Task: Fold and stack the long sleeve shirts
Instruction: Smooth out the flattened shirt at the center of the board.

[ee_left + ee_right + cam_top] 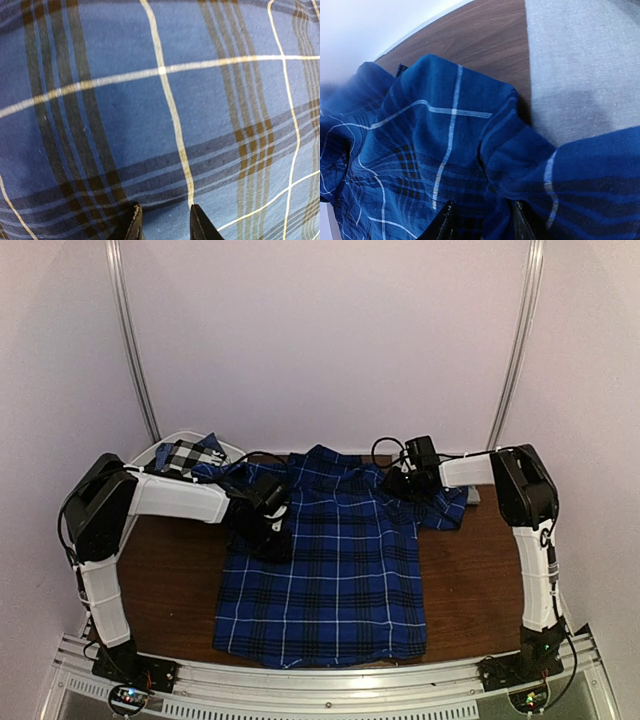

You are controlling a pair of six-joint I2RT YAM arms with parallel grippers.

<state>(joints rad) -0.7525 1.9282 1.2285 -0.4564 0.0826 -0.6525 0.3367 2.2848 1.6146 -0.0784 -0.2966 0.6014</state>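
A royal-blue plaid long sleeve shirt (330,570) lies spread on the table, collar toward the back. My left gripper (268,525) is at its left side, where the sleeve is bunched dark. In the left wrist view the plaid cloth (165,115) fills the frame and runs between the left gripper (165,222) fingers, which are partly open. My right gripper (410,480) sits at the shirt's right shoulder, its jaws (482,222) closed on bunched blue cloth (445,150). A plain grey shirt (580,65) lies under that sleeve, peeking out (470,495).
A white basket (175,440) stands at the back left and holds a black-and-white check shirt (185,455). Bare brown table (160,580) shows on both sides of the blue shirt. White walls close in the back and sides.
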